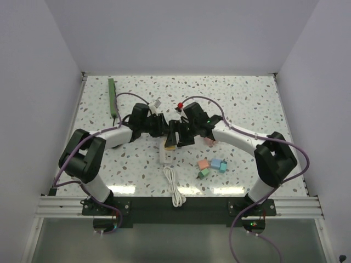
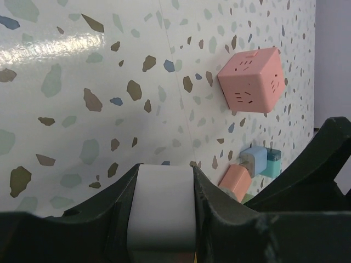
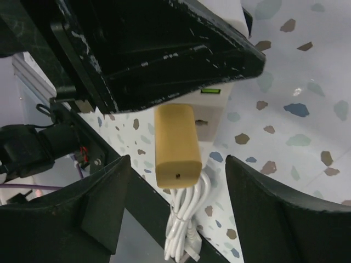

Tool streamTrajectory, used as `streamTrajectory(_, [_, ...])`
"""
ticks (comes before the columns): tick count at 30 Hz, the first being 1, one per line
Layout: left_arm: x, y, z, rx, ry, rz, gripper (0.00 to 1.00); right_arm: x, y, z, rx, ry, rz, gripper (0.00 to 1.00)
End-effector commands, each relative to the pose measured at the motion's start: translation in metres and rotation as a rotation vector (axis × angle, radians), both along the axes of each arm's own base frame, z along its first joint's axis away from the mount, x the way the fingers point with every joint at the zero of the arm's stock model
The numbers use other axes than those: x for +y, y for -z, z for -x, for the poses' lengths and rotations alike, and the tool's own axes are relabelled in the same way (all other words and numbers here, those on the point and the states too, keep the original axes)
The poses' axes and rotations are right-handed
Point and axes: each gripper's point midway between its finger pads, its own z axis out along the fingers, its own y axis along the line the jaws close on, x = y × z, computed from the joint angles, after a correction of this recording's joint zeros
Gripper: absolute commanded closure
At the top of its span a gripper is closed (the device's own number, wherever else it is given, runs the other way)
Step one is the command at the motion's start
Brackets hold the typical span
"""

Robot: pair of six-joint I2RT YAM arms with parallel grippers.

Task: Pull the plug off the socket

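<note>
Centrally on the speckled tabletop [image 1: 247, 98], the two arms meet over a white socket strip [image 1: 164, 157], which lies near the front edge. Its white cable [image 1: 175, 192] is bundled in a coil toward the arm bases.

The left claw [image 2: 164, 175] is clamped across the strip's white body, with a finger pressed against each side. A tan plug [image 3: 175, 139] sits against the strip just beside that grip, close to a small lit green indicator. How deep its pins sit cannot be told, because the left claw covers the joint.

The right claw [image 3: 176, 161] straddles the plug with its fingers spread. There is a clear gap on both sides, so it grasps nothing.

A pink cube adapter [image 2: 252, 79] rests on the tabletop beyond the left claw. Farther to the right lies a small cluster of pastel adapters [image 1: 213, 166] (pink, blue, teal and green). They lie close together and well apart from the strip.

A long dark-green bar [image 1: 112, 94] with a thin black cord at its near end lies along the far left edge, away from both claws.
</note>
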Motion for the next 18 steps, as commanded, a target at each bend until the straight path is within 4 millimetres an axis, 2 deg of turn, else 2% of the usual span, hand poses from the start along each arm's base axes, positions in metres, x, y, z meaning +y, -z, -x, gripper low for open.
streamTrajectory(1, [-0.018, -0.036, -0.01, -0.07, 0.029, 0.085, 1.0, 0.022, -0.022, -0.012, -0.044, -0.021, -0.088, 0.29])
streamTrajectory(4, [-0.02, -0.041, -0.01, -0.075, 0.035, 0.097, 1.0, 0.025, -0.009, -0.012, -0.024, -0.023, -0.054, 0.4])
streamTrajectory(5, [-0.023, -0.045, -0.01, -0.085, 0.04, 0.105, 1.0, 0.027, 0.0, -0.014, -0.015, -0.028, -0.043, 0.6])
streamTrajectory(6, [-0.023, -0.045, -0.01, -0.085, 0.04, 0.105, 1.0, 0.027, 0.004, -0.014, -0.009, -0.028, -0.038, 0.6])
streamTrajectory(8, [-0.025, -0.048, -0.009, -0.09, 0.04, 0.112, 1.0, 0.031, 0.006, -0.014, -0.001, -0.037, -0.046, 0.78])
streamTrajectory(9, [-0.025, -0.049, -0.009, -0.092, 0.041, 0.115, 1.0, 0.032, 0.006, -0.016, -0.002, -0.034, -0.051, 0.98])
streamTrajectory(10, [-0.025, -0.049, -0.008, -0.091, 0.043, 0.117, 1.0, 0.032, 0.004, -0.018, -0.011, -0.027, -0.049, 1.0])
streamTrajectory(14, [-0.023, -0.041, 0.001, -0.075, 0.04, 0.116, 0.78, 0.033, -0.014, -0.025, -0.056, -0.003, -0.067, 1.0])
streamTrajectory(15, [-0.022, -0.041, 0.002, -0.079, 0.037, 0.119, 0.63, 0.032, -0.016, -0.026, -0.062, 0.004, -0.067, 1.0])
streamTrajectory(17, [-0.019, -0.032, 0.009, -0.061, 0.027, 0.115, 0.47, 0.032, -0.026, -0.029, -0.081, 0.021, -0.078, 1.0])
streamTrajectory(18, [-0.018, -0.029, 0.012, -0.058, 0.025, 0.115, 0.42, 0.031, -0.028, -0.032, -0.093, 0.037, -0.075, 1.0])
